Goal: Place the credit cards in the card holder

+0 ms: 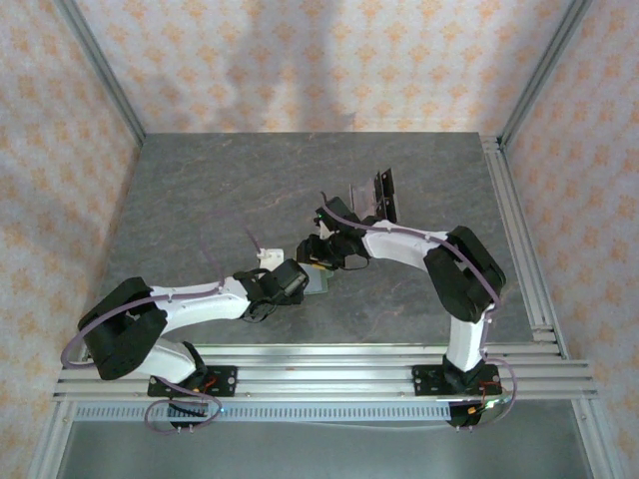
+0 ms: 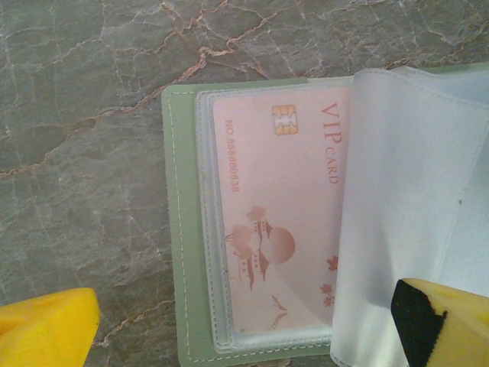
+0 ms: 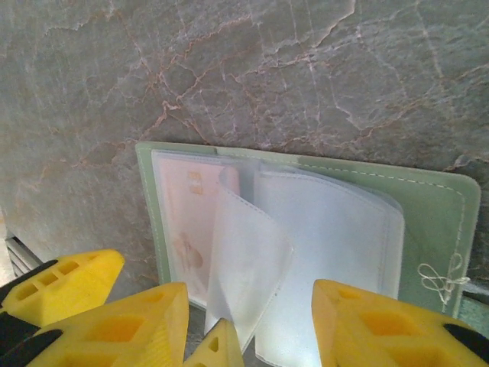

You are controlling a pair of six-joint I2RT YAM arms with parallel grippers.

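In the top view the left arm point(image 1: 170, 314) at 8 o'clock and the right arm point(image 1: 439, 254) at 4 o'clock are built alike: glossy white tubular links point(image 1: 195, 299) between bulky matte-black joint housings point(image 1: 120, 329). A thin mauve cable point(image 1: 399, 232) runs along each arm, looping loose by the flat black base plates point(image 1: 454, 379). The left gripper point(image 2: 244, 340) has bright yellow moulded plastic fingers point(image 2: 46, 329), one with a black face at 5 o'clock. The right gripper point(image 3: 248, 321) has the same yellow fingers point(image 3: 382, 329), hollowed with triangular pockets.
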